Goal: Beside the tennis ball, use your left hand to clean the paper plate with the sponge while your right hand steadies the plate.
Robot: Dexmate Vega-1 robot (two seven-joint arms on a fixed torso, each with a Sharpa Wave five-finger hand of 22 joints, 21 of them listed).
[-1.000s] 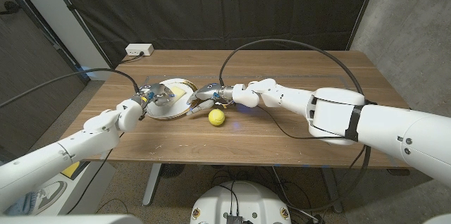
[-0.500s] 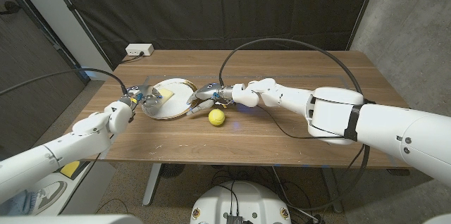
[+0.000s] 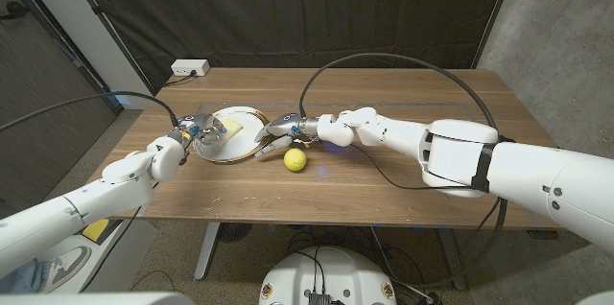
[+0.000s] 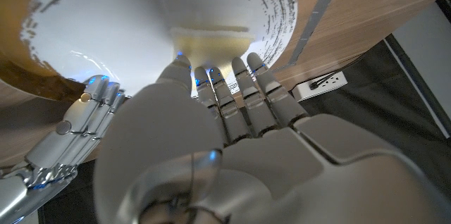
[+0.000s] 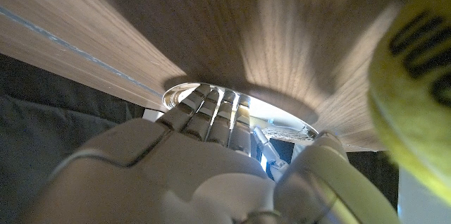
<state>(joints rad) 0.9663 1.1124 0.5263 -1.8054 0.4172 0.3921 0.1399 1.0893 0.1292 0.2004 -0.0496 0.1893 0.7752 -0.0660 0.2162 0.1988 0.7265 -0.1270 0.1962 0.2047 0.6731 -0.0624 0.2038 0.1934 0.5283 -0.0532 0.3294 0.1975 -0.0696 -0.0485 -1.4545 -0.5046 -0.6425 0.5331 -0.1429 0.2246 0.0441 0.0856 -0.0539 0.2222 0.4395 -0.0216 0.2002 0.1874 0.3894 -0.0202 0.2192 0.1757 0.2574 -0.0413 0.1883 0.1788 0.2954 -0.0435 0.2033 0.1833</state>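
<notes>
The plate (image 3: 230,132) lay on the table (image 3: 403,161), toward the robot's left side, and it was white with a brown rim. The ball (image 3: 295,158) stood on the wood just beside the plate, on its right, a little nearer to the robot. In the right wrist view the ball (image 5: 416,97) was very close to the camera and blurred.

The left hand (image 3: 197,132) was at the left edge of the plate. In the left wrist view its fingers (image 4: 232,97) reached over the white inside of the plate (image 4: 106,34), and the fingertips touched the pale yellow sponge (image 4: 211,41), which lay on the plate. In the head view the sponge (image 3: 222,129) showed as a small yellow piece just beside this hand. I cannot tell if the hand really grasped the sponge or only pressed on it.

The right hand (image 3: 276,130) was at the right edge of the plate, between the plate and the ball. In the right wrist view its fingers (image 5: 211,115) lay together, stretched to the rim of the plate (image 5: 282,115) and touching it. They held nothing.

A white power strip (image 3: 190,68) lay at the far left corner of the table.
</notes>
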